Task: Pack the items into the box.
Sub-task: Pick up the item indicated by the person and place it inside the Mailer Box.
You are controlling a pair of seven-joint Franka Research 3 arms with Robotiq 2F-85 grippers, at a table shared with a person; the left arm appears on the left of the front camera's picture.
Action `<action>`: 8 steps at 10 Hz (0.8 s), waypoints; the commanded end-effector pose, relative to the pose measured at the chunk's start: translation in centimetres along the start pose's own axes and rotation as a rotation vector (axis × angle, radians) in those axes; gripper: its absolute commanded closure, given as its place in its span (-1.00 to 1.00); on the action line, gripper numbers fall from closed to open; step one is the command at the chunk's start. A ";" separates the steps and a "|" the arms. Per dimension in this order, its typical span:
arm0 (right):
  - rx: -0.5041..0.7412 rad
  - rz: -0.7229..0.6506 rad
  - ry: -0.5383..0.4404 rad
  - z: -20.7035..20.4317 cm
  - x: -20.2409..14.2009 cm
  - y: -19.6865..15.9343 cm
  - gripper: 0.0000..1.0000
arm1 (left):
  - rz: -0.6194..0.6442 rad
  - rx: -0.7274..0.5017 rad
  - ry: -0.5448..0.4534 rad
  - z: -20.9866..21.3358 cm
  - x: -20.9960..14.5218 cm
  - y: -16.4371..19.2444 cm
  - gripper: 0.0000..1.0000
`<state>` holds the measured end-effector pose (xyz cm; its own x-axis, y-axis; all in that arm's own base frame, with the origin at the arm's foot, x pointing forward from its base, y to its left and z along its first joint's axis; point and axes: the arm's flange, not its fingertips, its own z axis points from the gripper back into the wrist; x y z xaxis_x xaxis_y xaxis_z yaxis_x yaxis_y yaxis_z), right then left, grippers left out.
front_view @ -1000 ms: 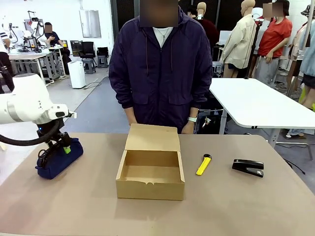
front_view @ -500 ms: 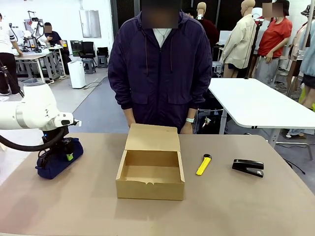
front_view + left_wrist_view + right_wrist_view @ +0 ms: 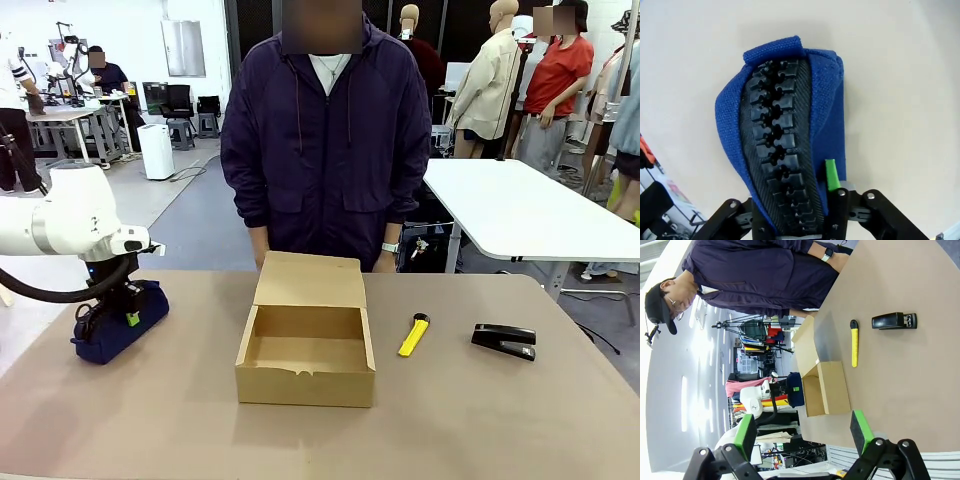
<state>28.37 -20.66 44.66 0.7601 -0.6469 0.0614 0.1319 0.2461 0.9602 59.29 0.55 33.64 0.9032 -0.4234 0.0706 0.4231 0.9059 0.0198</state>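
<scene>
the left gripper [image 3: 123, 309] has its jaws clamped on the blue zippered pouch [image 3: 785, 100], at nine o'clock from the open cardboard box [image 3: 305, 386] on the surface [image 3: 480, 420]. the yellow utility knife [image 3: 413, 336] and the black stapler [image 3: 504, 341] lie at its three o'clock. the right gripper [image 3: 802, 432] has its jaws wide apart with nothing between them.

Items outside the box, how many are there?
3: the blue pouch far left, between the jaws of the left gripper; the yellow knife just right of the box; the black stapler farther right.
</scene>
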 end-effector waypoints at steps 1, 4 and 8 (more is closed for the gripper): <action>0.019 0.006 -0.002 0.0 0.1 0.3 -1.00 | 0.015 0.020 0.015 1.0 -0.4 -0.3 1.00; 0.019 0.006 -0.002 0.0 0.1 0.3 -1.00 | 0.042 -0.041 0.011 1.7 -1.0 -0.2 1.00; 0.019 0.006 -0.002 0.0 0.1 0.3 -1.00 | 0.112 -0.113 0.024 2.5 -1.3 0.0 1.00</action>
<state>28.37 -20.67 44.66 0.7601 -0.6469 0.0613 0.1319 0.2461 0.9602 58.32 0.97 35.43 0.9331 -0.3555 0.0541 0.3579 0.9328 -0.0424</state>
